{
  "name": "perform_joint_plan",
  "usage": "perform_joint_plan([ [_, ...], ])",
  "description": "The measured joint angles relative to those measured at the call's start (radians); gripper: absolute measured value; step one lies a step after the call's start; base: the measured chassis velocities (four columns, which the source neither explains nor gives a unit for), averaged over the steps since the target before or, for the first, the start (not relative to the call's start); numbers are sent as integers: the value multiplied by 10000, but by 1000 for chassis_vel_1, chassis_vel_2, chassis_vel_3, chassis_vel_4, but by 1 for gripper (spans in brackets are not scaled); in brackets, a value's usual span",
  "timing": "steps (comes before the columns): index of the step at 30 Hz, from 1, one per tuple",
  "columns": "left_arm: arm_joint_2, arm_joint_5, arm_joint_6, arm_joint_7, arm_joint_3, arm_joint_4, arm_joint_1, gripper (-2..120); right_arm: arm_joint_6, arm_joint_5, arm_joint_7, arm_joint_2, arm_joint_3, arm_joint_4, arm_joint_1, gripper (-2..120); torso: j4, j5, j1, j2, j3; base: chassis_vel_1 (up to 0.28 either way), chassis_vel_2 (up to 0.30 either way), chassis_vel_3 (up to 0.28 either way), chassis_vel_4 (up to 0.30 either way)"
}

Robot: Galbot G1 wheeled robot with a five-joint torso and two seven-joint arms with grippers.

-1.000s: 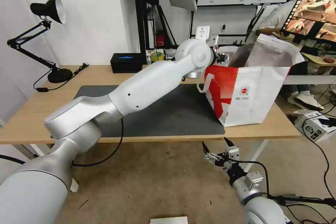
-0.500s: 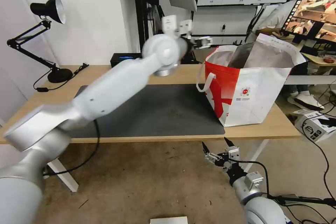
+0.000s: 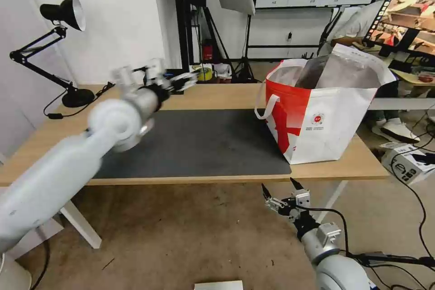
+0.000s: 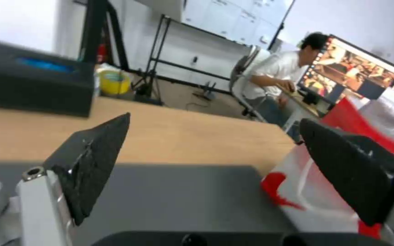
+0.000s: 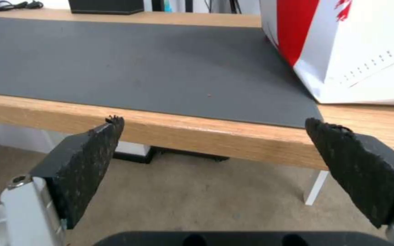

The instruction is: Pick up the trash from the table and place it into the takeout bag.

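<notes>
The takeout bag, white with a red panel and foil lining, stands open on the right end of the table, partly on the dark grey mat. The trash is out of view. My left gripper hovers open over the mat's back left edge, far left of the bag, with nothing between its fingers. My right gripper hangs open below the table's front edge. Through its empty fingers I see the mat and the bag's lower corner.
A black box sits at the table's back edge, a black desk lamp at the back left. A yellow tape roll lies behind the table. A cardboard box and cables lie on the floor at right.
My left arm has swung away from the bag's left rim, leftward across the table, to the mat's back left edge. The right arm has not moved.
</notes>
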Motion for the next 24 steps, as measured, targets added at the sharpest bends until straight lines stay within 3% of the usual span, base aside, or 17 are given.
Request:
perform_joint_plan([
  [2, 138, 631, -277, 242, -956, -398, 1431, 100, 0, 0, 1, 0, 0, 0, 0, 100, -2, 3, 0, 0, 0, 0, 0, 0, 0],
  [3, 138, 631, -277, 242, -956, -398, 1431, 100, 0, 0, 1, 0, 0, 0, 0, 100, -2, 3, 0, 0, 0, 0, 0, 0, 0],
  [6, 97, 1227, -575, 543, -2201, -860, 3242, 100, 0, 0, 0, 0, 0, -1, 0, 100, -1, -2, 1, 0, 1, 0, 0, 0, 0],
  [7, 97, 1227, -575, 543, -2201, -860, 3242, 100, 0, 0, 0, 0, 0, -1, 0, 100, -1, -2, 1, 0, 1, 0, 0, 0, 0],
  [9, -69, 1824, -699, 850, -3260, -1158, 4421, 100, 0, 0, 0, 0, 0, -1, 0, 100, -1, 3, -1, 0, 0, 0, 0, 0, 0],
  [11, -144, 2084, -722, 982, -3625, -1225, 4789, 100, 0, 0, 0, 0, 0, 0, 0, 100, -2, 3, -1, 0, 0, 0, 0, 0, 0],
  [13, -363, 2947, -884, 1589, -4513, -1337, 5788, 100, 0, 0, 0, 0, 0, 0, 0, 100, -1, 4, 0, 0, 0, 0, 0, 0, 0],
  [15, -378, 3024, -917, 1647, -4568, -1340, 5860, 100, 0, 0, 1, 0, 0, 0, 0, 100, 0, 4, -1, 0, 0, 0, 0, 0, 0],
  [18, -670, 4378, -1693, 3068, -5437, -1347, 7297, 100, 0, 0, 0, 0, 0, 0, 0, 100, -4, 5, 0, -1, 0, 0, 0, 0, 0],
  [19, -670, 4378, -1693, 3068, -5437, -1347, 7297, 100, 0, 0, 0, 0, 0, 0, 0, 100, -4, 5, 0, -1, 0, 0, 0, 0, 0],
  [22, -1272, 5338, -2508, 4125, -6200, -1251, 8632, 100, 0, 0, 0, -1, 0, 0, 0, 100, -2, 3, -1, 0, 0, 0, 0, 0, 0],
  [24, -1442, 5636, -2808, 4389, -6369, -1157, 8920, 100, 0, 0, 0, 0, 0, 0, -1, 100, -2, 3, -1, 0, 0, 0, 0, 0, 0],
])
